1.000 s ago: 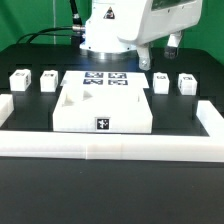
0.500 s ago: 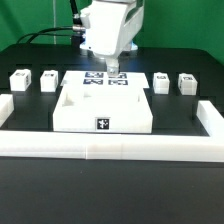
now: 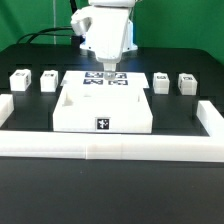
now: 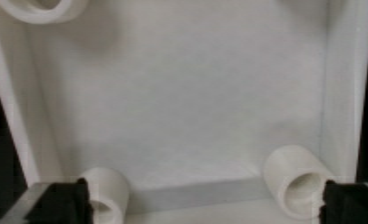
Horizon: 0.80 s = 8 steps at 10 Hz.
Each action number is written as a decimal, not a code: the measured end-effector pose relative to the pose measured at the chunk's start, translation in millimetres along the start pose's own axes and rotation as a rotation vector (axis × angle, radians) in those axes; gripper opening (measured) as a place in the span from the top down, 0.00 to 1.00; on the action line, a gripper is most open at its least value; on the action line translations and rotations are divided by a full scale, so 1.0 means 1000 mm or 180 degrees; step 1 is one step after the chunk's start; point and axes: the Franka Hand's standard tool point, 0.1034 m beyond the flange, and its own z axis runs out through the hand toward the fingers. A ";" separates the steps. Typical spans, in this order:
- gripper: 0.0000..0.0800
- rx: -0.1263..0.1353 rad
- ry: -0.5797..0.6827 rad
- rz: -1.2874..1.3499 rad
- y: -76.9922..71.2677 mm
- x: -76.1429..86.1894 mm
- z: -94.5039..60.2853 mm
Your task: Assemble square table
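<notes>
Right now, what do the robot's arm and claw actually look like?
The arm is white, with a chunky, rounded shell shaded grey along one side. Its claw is narrower and pale grey. The wrist view shows that it ends in two dark fingertips. A black cable curves across the table behind it.

From the exterior view, with the tabletop slab as the dial's centre on the table: the first leg and second leg stand at ten o'clock. The third leg and fourth leg stand at two. The marker board lies just behind at twelve, and the border wall runs just beside at six.
</notes>
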 end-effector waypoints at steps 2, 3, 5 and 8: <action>0.19 -0.0123 0.0008 -0.0120 -0.013 -0.012 0.015; 0.19 -0.0166 0.0003 -0.0218 -0.033 -0.025 0.029; 0.19 -0.0167 0.0020 -0.0242 -0.050 -0.032 0.050; 0.19 -0.0123 0.0053 -0.0088 -0.051 -0.021 0.071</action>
